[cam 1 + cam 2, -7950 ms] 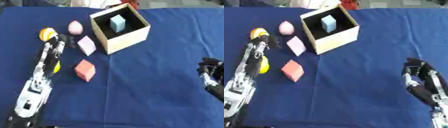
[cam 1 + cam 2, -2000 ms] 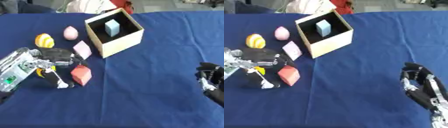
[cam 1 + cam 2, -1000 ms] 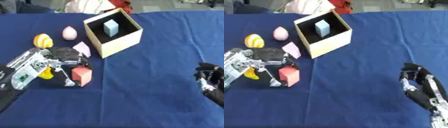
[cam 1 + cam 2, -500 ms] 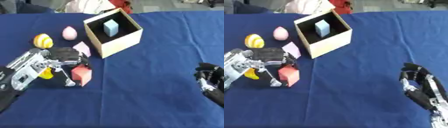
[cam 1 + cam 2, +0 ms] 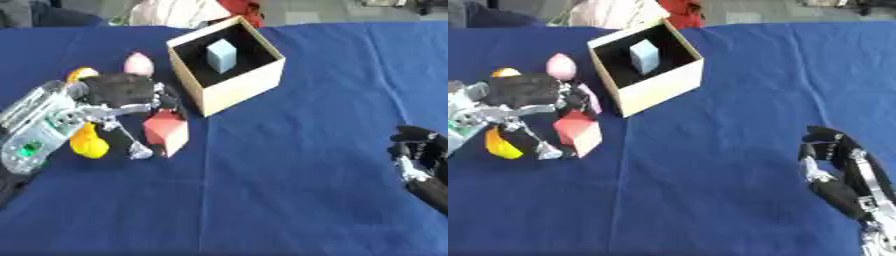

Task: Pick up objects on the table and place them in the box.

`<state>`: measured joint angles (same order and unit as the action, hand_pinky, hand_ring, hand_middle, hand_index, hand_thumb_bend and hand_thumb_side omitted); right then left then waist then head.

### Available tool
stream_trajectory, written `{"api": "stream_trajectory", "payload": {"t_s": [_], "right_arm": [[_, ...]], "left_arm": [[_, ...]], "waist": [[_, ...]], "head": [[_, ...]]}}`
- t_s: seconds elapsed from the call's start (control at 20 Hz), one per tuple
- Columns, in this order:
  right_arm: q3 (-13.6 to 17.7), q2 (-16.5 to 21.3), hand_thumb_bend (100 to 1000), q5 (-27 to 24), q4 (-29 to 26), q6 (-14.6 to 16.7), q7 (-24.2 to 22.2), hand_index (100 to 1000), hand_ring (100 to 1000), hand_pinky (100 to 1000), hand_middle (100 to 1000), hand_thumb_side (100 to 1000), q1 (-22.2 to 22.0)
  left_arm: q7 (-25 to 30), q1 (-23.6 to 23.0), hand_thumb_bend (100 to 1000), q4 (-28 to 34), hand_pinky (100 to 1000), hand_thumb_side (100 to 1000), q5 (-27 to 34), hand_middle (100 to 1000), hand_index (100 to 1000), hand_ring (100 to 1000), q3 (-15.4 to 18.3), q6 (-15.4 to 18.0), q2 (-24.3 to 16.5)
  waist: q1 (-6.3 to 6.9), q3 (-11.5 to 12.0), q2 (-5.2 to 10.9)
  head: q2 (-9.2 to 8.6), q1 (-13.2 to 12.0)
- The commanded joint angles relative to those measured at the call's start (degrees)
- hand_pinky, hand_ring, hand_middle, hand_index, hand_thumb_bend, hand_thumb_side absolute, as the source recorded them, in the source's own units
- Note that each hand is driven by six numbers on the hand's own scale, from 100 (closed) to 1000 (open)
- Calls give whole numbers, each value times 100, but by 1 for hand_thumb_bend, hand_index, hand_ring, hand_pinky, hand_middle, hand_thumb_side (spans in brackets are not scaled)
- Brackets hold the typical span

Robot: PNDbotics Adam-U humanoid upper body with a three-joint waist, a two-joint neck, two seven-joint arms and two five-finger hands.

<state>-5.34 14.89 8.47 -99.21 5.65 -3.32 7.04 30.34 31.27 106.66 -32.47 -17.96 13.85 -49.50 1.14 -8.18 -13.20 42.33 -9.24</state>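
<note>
Above the blue cloth, the left hand (image 5: 122, 92) curls round a red block (image 5: 166, 131) just beside the open box (image 5: 229, 67).
Left eye view: the hand's fingers and thumb reach down around the red block, which is held tilted above the blue tablecloth (image 5: 289, 165); a yellow object (image 5: 88, 143) lies under the forearm, an orange-and-yellow ball (image 5: 80, 75) and a pink egg (image 5: 137, 63) sit behind the hand, and a light blue cube (image 5: 221, 55) rests inside the box. Right eye view: a pale pink block (image 5: 589, 98) peeks out between the hand and the box, touching neither clearly; the right hand (image 5: 833, 150) rests near the lower right corner, fingers loosely curled, holding nothing.
</note>
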Motion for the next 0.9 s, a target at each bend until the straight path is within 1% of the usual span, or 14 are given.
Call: {"api": "stream_trajectory", "payload": {"t_s": [0.05,0.15,0.25,0.3,0.35,0.45,0.5,0.65,0.7,0.8,0.9], "right_arm": [[8,103,100,0,-37,7,-13,805,658,684,674,374,20],[-4,107,100,-6,-31,7,-24,805,658,684,674,374,18],[-23,108,100,-15,-25,9,-41,805,658,685,674,373,21],[-35,106,100,-21,-22,11,-53,805,658,685,674,373,24],[-46,105,100,-27,-19,11,-64,805,658,685,675,372,27],[-75,101,100,-43,-13,14,-92,805,658,685,675,372,40],[-93,97,100,-53,-11,16,-110,805,658,685,675,373,51],[-137,88,100,-88,-2,16,-155,804,658,684,674,377,74],[-152,88,100,-102,3,14,-169,804,658,684,674,380,81],[-178,90,100,-129,11,12,-197,804,658,684,675,381,92],[-190,88,100,-142,14,9,-214,804,657,684,674,381,100]], "left_arm": [[-102,386,332,18,635,124,72,381,632,439,261,-222,-241],[-225,737,345,-338,638,119,-75,385,637,443,280,-319,-94],[-365,1117,360,-860,641,117,-345,393,646,451,232,-354,148],[-443,1312,364,-1165,642,117,-534,396,649,453,196,-340,298],[-540,1487,395,-1457,645,116,-755,405,659,455,169,-299,451],[-795,1801,391,-2115,648,114,-1309,411,665,432,145,-219,797],[-937,1931,392,-2450,650,113,-1554,408,669,435,148,-182,975],[-1395,2217,375,-3297,670,104,-2133,417,696,459,206,-70,1422],[-1571,2289,349,-3534,673,100,-2260,413,695,458,252,-51,1564],[-1913,2396,330,-3916,689,100,-2402,428,707,472,318,-8,1781],[-2159,2462,329,-4158,710,100,-2488,464,735,504,333,51,1908]], "waist": [[-27,-23,194],[-30,-47,204],[-37,-80,214],[-43,-102,218],[-48,-124,222],[-63,-185,223],[-71,-228,221],[-94,-352,207],[-104,-396,198],[-118,-470,184],[-124,-522,176]], "head": [[-24,15],[-38,13],[-47,11],[-52,0],[-55,-16],[-68,-61],[-75,-91],[-93,-166],[-96,-192],[-98,-245],[-96,-291]]}}
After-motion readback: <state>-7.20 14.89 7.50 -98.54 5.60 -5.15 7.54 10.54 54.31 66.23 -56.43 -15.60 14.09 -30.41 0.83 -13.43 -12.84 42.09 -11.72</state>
